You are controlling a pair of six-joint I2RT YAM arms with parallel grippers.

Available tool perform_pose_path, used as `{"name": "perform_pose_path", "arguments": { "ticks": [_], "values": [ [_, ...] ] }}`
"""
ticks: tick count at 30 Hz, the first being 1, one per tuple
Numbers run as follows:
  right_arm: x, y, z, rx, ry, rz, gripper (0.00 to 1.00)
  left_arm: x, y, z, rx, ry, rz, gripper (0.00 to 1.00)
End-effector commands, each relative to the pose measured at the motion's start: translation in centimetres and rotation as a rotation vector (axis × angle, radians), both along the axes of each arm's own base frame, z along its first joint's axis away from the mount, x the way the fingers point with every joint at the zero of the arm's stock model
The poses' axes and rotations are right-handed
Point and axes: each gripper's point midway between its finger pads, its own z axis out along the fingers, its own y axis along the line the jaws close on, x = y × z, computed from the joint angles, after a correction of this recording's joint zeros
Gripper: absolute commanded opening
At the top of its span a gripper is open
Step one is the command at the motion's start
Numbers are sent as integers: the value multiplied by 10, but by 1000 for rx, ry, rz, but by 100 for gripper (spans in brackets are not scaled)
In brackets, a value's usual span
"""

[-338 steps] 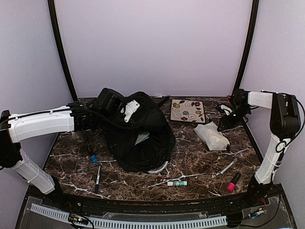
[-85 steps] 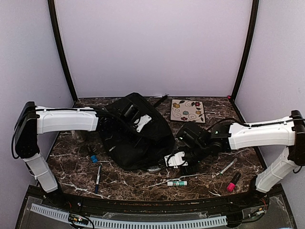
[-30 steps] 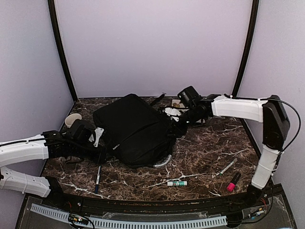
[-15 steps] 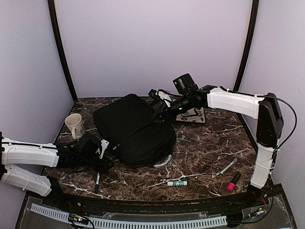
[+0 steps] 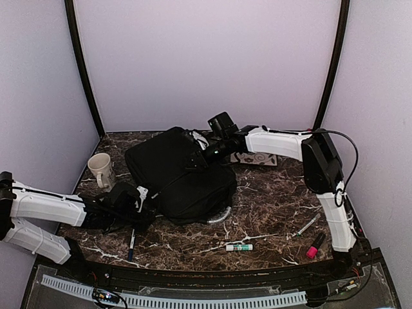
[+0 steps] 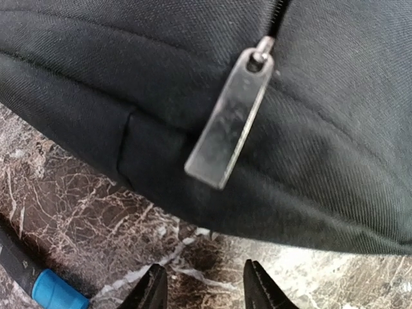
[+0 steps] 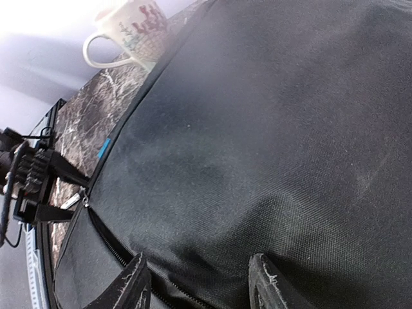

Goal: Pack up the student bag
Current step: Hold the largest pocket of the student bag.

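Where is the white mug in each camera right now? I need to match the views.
Top external: mug at left, just left of the student bag.
Left wrist: not in view.
Right wrist: top left corner, beyond the bag's edge.
Shared landmark: the student bag, in all three views.

Blue-capped marker (image 6: 38,284) cut off at 8 o'clock in the left wrist view; right arm (image 5: 277,138) hides most of floral notebook (image 5: 264,159).
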Motion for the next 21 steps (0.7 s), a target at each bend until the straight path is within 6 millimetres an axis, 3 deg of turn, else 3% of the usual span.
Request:
{"name": "perform_pose_path", "arguments": {
  "ticks": [1,5,21],
  "values": [
    [12,-16,-76,-177,97,-107,53,9,-3,7,-36,-78,12,41],
    [8,-18,-92,-191,131,-104,53,9,-12,10,-72,-107,-40,41],
    [0,-18,-103,-194,171,-90,53,21,-16,0,-72,-189,-63,34]
  ]
}}
